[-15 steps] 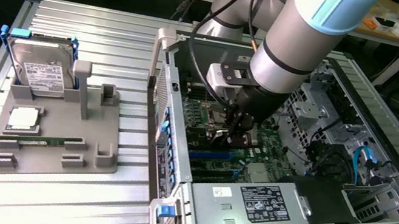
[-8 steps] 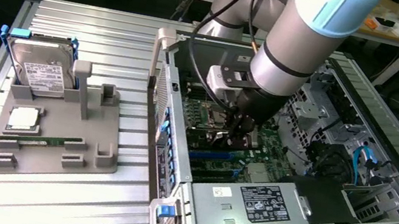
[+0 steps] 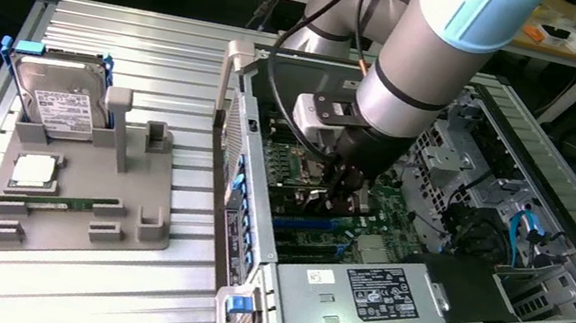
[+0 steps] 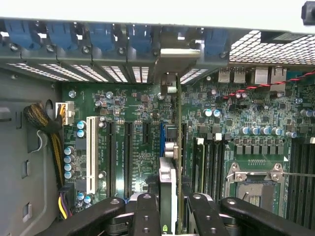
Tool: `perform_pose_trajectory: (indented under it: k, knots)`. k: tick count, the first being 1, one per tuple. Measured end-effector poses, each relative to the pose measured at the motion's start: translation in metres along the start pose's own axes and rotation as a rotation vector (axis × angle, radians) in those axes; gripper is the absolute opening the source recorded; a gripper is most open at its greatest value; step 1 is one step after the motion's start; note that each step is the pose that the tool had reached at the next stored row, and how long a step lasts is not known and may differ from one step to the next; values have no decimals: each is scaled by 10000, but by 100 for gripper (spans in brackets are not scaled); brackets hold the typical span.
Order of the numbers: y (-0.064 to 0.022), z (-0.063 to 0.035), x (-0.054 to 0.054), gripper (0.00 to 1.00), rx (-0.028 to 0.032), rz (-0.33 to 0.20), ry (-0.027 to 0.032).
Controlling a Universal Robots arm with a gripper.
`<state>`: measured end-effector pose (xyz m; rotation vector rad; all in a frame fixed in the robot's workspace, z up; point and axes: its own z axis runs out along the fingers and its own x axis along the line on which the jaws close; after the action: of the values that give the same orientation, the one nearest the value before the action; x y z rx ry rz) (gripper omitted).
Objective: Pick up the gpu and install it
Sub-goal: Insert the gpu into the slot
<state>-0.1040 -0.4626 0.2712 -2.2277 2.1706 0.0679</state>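
- The gripper (image 4: 172, 212) is closest to the wrist camera, and its two black fingers (image 4: 146, 216) pinch the gpu (image 4: 168, 191) from both sides
- The gpu is seen edge-on as a thin upright strip between the fingers. It stands over the motherboard (image 4: 138, 128) among the long dark expansion slots, just beside a blue slot (image 4: 161, 137)
- I cannot tell whether its lower edge sits in a slot or is just above one
- Beyond it, the card's silvery metal end (image 4: 170, 54) reaches the perforated rear wall (image 4: 118, 73) of the case, under a row of blue clips (image 4: 101, 37)
- To one side of the card are a white slot (image 4: 90, 155) and a braided cable bundle (image 4: 42, 120). To the other side is the open processor socket (image 4: 253, 183)
- In the exterior view the arm (image 3: 437, 55) reaches down into the open computer case (image 3: 561, 227), with the gripper (image 3: 344, 194) low over the board
- Well apart, to the exterior view's left, a grey holder (image 3: 76, 218) on the slatted table (image 3: 154, 49) carries a hard drive (image 3: 60, 99) and a green memory stick (image 3: 68, 201)
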Motion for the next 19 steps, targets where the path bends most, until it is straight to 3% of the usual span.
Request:
perform_pose_trajectory:
  k: [4,7,19]
  knots:
    - [-69,2,2,27,-1,0,-1]
    - [-71,8,16,27,0,-1,0]
    - [3,14,31,27,0,-1,0]
